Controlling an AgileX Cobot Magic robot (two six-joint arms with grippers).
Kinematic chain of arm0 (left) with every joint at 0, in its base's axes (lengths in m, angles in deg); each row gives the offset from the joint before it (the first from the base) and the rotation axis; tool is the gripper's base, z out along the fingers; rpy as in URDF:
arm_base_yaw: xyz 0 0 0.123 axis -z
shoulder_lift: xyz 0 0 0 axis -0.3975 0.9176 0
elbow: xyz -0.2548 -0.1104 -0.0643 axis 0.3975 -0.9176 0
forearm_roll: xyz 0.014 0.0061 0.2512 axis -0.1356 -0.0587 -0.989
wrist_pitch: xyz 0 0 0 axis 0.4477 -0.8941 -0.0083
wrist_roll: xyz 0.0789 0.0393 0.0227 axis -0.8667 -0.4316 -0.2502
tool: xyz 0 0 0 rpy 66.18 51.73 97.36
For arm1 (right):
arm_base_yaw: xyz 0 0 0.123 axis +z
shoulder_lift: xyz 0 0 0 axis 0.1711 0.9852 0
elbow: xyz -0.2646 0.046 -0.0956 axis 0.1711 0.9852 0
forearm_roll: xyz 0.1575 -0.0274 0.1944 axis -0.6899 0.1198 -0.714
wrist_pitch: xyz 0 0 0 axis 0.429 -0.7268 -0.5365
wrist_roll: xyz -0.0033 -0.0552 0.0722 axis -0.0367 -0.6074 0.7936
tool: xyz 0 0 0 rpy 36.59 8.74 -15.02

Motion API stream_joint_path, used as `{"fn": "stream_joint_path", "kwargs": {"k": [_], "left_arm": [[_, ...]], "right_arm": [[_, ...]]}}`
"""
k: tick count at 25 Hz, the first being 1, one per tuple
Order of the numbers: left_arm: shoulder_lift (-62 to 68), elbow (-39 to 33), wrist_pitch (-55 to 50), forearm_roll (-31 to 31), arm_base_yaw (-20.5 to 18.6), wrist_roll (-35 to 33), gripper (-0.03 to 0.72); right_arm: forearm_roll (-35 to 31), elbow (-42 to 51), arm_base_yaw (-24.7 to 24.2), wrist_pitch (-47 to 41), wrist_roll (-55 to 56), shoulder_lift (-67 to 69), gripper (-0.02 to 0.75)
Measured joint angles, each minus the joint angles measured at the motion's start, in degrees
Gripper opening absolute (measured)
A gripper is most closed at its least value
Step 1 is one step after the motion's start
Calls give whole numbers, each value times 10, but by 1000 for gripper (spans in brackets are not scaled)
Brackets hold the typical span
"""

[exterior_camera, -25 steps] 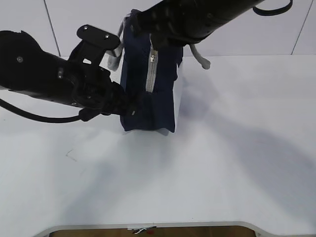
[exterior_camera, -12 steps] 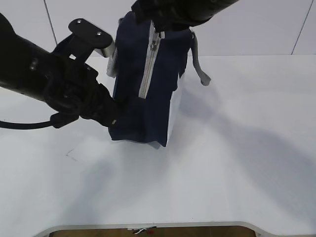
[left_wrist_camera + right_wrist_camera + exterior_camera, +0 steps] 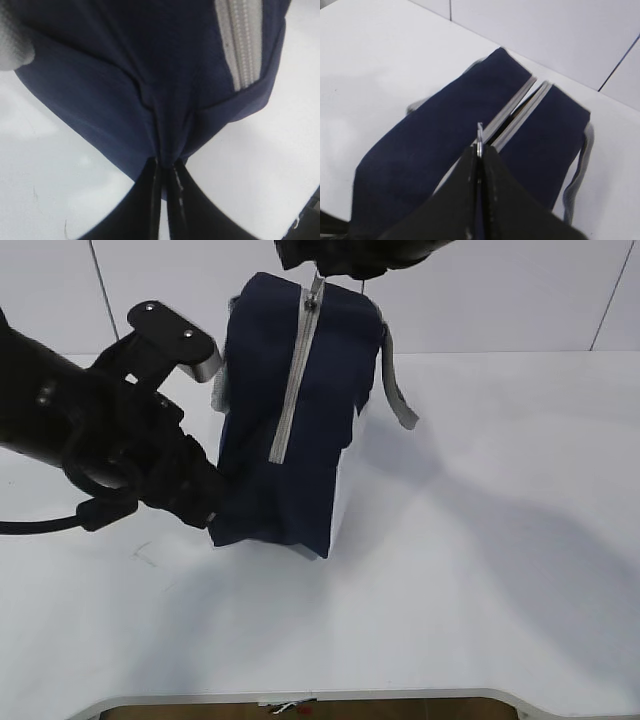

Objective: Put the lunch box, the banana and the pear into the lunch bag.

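left arm: matte black, bulky housing | silver-grey bracket with two screws | black cable looped beneath

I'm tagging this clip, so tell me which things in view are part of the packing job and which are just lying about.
Part of the job:
- lunch bag, navy
- its zipper pull, pinched by the right claw
- left claw, pinching the bag's fabric

Just lying about:
- nothing visible except the white table
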Motion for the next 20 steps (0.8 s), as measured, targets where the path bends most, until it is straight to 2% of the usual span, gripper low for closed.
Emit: {"fn": "stream_joint_path", "kwargs": {"k": [6, 20], "left_arm": [[-25, -16, 0, 0, 0, 0, -6], [-53, -75, 9, -3, 0, 0, -6]], "right_arm": [[1, -17, -18, 14, 1, 21, 12], [6, -144, -22, 14, 2, 141, 12]]}}
